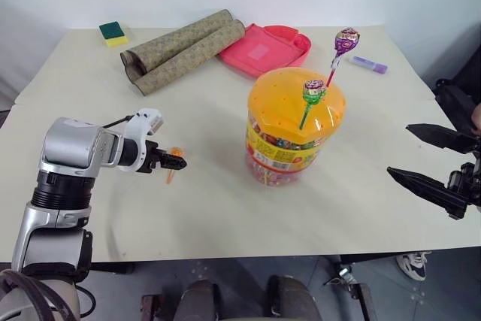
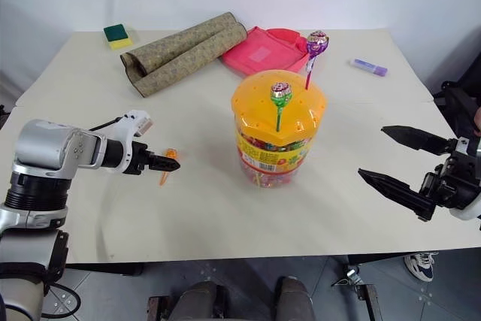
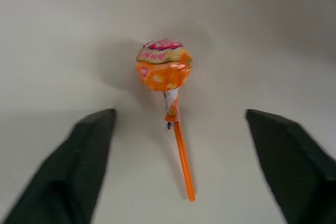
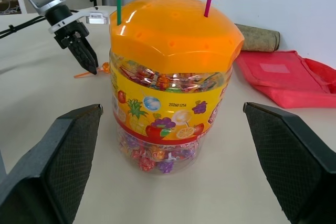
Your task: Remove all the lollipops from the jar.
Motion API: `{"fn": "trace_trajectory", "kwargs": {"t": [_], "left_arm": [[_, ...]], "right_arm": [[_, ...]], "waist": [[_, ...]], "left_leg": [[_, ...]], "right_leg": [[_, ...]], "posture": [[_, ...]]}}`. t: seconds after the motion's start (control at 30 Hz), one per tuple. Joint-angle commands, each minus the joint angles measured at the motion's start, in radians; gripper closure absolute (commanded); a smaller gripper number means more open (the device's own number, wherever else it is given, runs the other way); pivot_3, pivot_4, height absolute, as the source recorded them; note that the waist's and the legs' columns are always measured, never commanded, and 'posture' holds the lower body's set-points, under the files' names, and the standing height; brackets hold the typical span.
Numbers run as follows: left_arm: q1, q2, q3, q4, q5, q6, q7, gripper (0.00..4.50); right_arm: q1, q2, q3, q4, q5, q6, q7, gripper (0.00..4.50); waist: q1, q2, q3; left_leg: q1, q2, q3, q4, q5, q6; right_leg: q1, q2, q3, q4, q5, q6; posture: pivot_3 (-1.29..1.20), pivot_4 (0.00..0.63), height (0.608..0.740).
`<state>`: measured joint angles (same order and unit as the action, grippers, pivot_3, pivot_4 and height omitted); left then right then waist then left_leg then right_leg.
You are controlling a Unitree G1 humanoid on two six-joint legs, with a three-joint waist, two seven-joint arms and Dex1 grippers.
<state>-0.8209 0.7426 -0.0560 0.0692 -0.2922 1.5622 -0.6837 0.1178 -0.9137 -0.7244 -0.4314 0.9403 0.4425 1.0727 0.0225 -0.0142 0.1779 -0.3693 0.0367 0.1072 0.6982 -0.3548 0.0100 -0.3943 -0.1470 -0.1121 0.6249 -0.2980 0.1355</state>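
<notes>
L wrist view: orange lollipop [image 3: 164, 72] flat on worktop [image 1: 225, 208], L gripper [image 1: 174, 162] jaws wide apart, empty. R gripper [image 2: 391, 159] jaws spread too; green lollipop [image 1: 313, 92] & purple lollipop [image 1: 346, 40] upright in jar [image 1: 294, 129] lid.

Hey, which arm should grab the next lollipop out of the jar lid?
Probably the left. The right gripper is open but still, facing the jar, whose green lollipop and purple lollipop stand in the lid. The left gripper is low over the orange lollipop on the table.

Showing 3 lollipops: orange [image 1: 176, 154], green [image 1: 313, 91], purple [image 1: 346, 39]; 1 jar [image 1: 294, 127]; 1 rolled-up mat [image 1: 188, 49]; 1 pink tray [image 1: 267, 47]; 1 sponge [image 1: 114, 33]; 1 marker [image 1: 369, 65].
</notes>
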Motion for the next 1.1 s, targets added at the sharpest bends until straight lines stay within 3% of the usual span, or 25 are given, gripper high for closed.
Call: {"fn": "trace_trajectory", "kwargs": {"t": [0.03,0.27,0.4,0.53,0.73,1.1], "left_arm": [[-0.053,0.065,0.015,0.007,-0.022,0.008,-0.002,0.04],[-0.209,0.150,0.031,0.012,-0.100,-0.084,-0.091,0.04],[-0.223,0.200,0.039,-0.071,-0.174,-0.307,-0.276,0.04],[-0.184,0.130,0.140,-0.117,-0.265,-0.584,-0.420,0.04],[-0.196,-0.017,0.092,-0.085,-0.351,-0.780,-0.631,0.04],[-0.300,-0.324,-0.008,0.122,-0.302,-0.966,-0.655,0.04]], "right_arm": [[0.003,0.003,-0.051,-0.027,0.003,-0.008,-0.011,0.00],[-0.015,-0.010,-0.069,-0.038,0.010,-0.004,-0.030,0.00],[-0.020,-0.013,-0.079,-0.042,0.008,-0.003,-0.034,0.00],[-0.019,-0.012,-0.085,-0.044,0.009,-0.001,-0.036,0.00],[-0.019,-0.007,-0.092,-0.045,0.000,-0.012,-0.042,0.00],[0.007,0.013,-0.121,-0.079,0.005,-0.015,-0.066,0.00]], "waist": [[0.000,0.000,0.000],[0.007,-0.003,0.002],[0.003,-0.003,0.002],[0.005,-0.003,0.002],[0.007,-0.003,0.002],[0.006,-0.003,0.002]], "left_leg": [[0.000,0.000,0.000,0.000,0.000,0.000],[-0.003,-0.001,0.002,0.001,0.000,0.000],[-0.003,-0.001,0.003,0.000,0.000,0.000],[-0.003,-0.001,0.004,0.000,0.000,0.000],[-0.003,-0.001,0.004,0.001,0.000,0.000],[-0.003,-0.002,0.004,0.001,0.000,0.001]], "right_leg": [[0.000,0.000,0.000,0.000,0.000,0.000],[-0.001,0.000,-0.001,-0.001,0.000,0.000],[-0.001,0.000,-0.001,-0.001,0.000,0.000],[-0.001,0.000,-0.001,-0.002,0.000,0.000],[0.000,0.000,-0.001,-0.002,0.000,0.000],[0.000,0.000,-0.001,-0.003,0.001,0.001]], "posture": [[0.00,0.150,0.740],[0.00,0.150,0.740],[0.00,0.150,0.740],[0.00,0.150,0.740],[0.00,0.150,0.740],[0.00,0.150,0.740]]}}
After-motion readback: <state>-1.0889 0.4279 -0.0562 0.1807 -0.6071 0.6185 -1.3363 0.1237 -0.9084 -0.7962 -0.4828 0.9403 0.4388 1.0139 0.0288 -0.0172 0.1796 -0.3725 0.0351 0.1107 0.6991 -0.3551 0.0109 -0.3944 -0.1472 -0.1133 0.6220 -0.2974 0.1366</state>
